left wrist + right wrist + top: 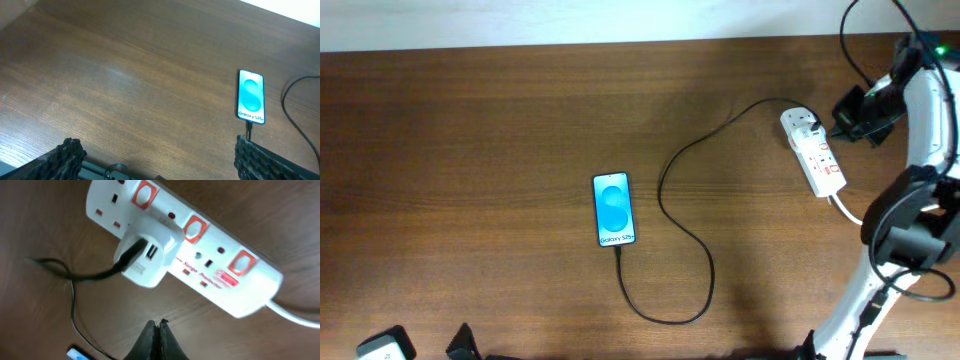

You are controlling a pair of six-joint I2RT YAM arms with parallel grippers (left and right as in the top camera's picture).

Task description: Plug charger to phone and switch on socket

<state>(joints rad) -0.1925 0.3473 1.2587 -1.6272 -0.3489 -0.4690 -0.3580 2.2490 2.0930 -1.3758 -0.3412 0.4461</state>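
The phone point(613, 210) lies flat mid-table with its blue screen lit; it also shows in the left wrist view point(250, 96). The charger cable point(665, 190) runs from the phone's bottom edge, loops toward the front, and curves back to its white plug head point(147, 255), which sits in the socket point(817, 152). The socket's red switches point(194, 227) show in the right wrist view. My right gripper point(161, 329) is shut and empty, just beside the socket point(235, 287) and not touching it. My left gripper point(160, 162) is open and empty, near the front edge, left of the phone.
The socket's thick white cord point(848, 208) runs off toward the right. The cable's loop point(670, 318) lies close to the table's front edge. A white strip borders the table's far edge point(570, 22).
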